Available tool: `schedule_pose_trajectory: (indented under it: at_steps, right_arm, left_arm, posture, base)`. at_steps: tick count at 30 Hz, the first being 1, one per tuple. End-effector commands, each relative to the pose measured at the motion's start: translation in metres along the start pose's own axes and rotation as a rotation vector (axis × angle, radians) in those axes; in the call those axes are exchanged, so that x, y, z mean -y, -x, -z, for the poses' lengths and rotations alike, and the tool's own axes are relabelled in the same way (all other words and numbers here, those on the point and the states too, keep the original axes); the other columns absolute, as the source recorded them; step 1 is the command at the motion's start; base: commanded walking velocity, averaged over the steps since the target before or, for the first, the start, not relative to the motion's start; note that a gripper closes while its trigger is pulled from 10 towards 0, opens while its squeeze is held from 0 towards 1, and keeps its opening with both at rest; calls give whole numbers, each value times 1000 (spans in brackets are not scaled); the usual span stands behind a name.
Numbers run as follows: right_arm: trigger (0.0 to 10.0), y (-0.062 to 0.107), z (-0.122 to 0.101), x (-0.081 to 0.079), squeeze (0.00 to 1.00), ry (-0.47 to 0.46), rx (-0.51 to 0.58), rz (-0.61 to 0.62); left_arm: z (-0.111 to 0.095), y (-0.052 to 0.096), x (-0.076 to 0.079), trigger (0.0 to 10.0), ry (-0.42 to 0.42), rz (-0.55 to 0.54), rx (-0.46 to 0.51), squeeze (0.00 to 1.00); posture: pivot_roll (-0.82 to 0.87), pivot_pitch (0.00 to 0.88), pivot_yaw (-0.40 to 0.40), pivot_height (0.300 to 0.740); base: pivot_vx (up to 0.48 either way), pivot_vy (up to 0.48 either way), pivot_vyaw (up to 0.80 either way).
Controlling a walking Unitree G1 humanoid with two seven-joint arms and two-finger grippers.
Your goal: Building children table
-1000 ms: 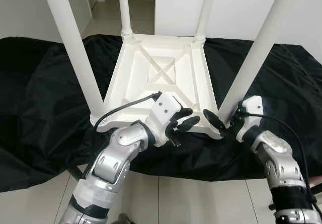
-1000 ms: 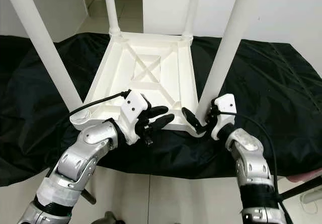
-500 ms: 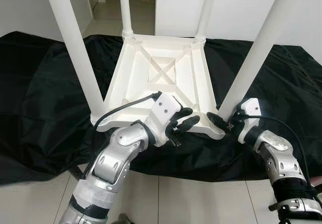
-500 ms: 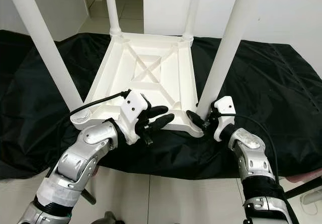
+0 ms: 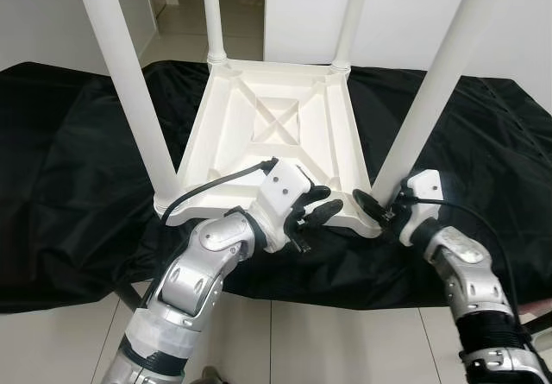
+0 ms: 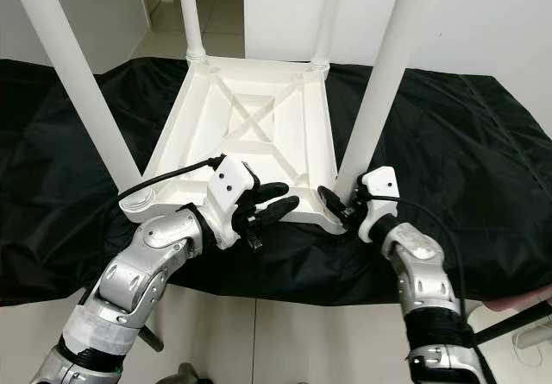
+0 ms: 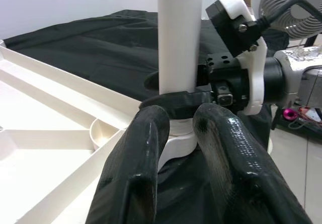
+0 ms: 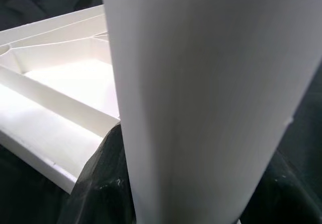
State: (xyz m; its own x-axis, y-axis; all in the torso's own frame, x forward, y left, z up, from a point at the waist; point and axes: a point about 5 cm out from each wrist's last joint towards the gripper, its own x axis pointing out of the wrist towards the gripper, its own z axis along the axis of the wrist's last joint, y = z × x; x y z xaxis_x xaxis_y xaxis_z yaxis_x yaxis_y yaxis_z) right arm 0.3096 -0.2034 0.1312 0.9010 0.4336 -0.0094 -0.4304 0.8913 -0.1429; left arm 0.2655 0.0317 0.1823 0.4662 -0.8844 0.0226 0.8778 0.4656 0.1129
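The white plastic children's table (image 5: 278, 134) lies upside down on a black cloth-covered surface (image 5: 69, 168), four round white legs pointing straight up. The right end effector (image 5: 379, 212) grips the base of the near right leg (image 5: 429, 99), whose long axis runs vertically above it. The left end effector (image 5: 317, 210), fingers slightly parted and empty, rests at the near rim, farther from that leg.

It was a room in a home: pale glossy floor tiles (image 5: 345, 341) ran under a surface draped in black cloth (image 5: 78, 168), plain white walls (image 6: 483, 22) stood behind, a doorway opened onto a tiled corridor (image 5: 185, 9), and a white electric fan (image 7: 287, 2) stood nearby.
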Motion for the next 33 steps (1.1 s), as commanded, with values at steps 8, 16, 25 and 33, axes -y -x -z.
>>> schedule_pose_trajectory:
  at_steps: [8, 16, 25, 33]
  right_arm:
    - [10000, -1, 6, -40, 0, -96, -52, 400]
    - [10000, -5, 4, -55, 0, -153, -70, 590]
    - [10000, -9, -8, -60, 1000, -175, -26, 574]
    - [10000, -5, -18, -54, 1000, -137, 43, 547]
  left_arm:
    - [0, 1, -2, 10000, -5, -48, -6, 0]
    - [0, 0, 0, 10000, -3, -47, -4, 0]
    - [0, -1, 1, 10000, -6, -43, -3, 0]
    - [0, -2, 1, 10000, -6, -47, 1, 0]
  posture:
    - [-14, 5, 6, 740]
    - [-13, 5, 4, 740]
    - [-5, 0, -9, 740]
    - [-1, 0, -18, 740]
  base:
    - [0, 0, 0]
    - [0, 0, 0]
    - [0, 0, 0]
    - [0, 0, 0]
